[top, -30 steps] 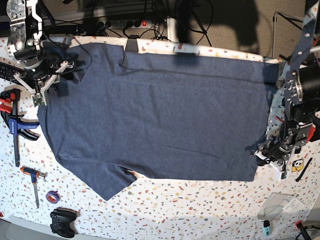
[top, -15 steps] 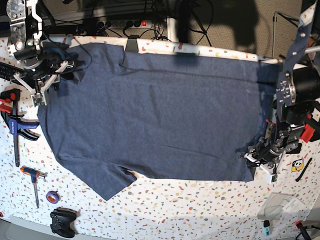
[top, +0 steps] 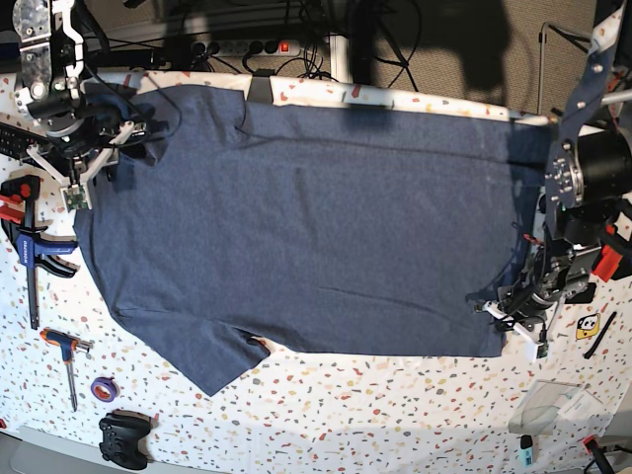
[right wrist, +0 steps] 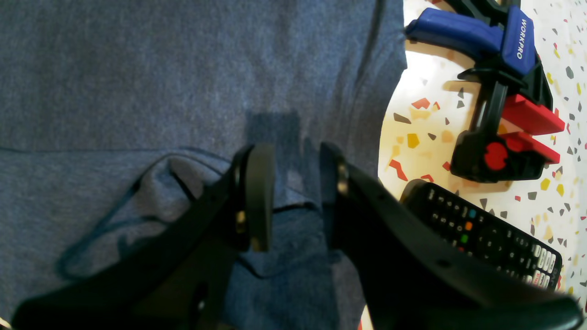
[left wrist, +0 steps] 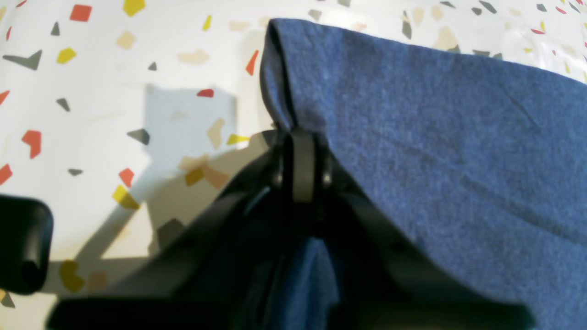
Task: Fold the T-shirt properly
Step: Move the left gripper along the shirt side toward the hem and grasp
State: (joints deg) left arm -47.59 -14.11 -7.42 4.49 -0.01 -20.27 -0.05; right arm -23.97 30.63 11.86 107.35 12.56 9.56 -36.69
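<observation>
While the T-shirt (top: 306, 227) lies spread flat across most of the table (top: 395, 395), we see the right gripper (right wrist: 293, 192) at its left sleeve w/ jaws partly apart, nothing between, well above the fabric. Left gripper (left wrist: 300, 158), at the shirt's bottom-right hem corner, has jaws pinched tight on the fabric edge.

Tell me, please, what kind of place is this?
Probably a robotics lab workbench: a white terrazzo-patterned table holding a blue-black bar clamp, an orange-handled screwdriver and a black game controller.

T-shirt (top: 306, 227): matt heathered knit cloth, softly fuzzy. Table (top: 395, 415): smooth glossy terrazzo-print surface. Clamp (right wrist: 500, 91): glossy plastic.
</observation>
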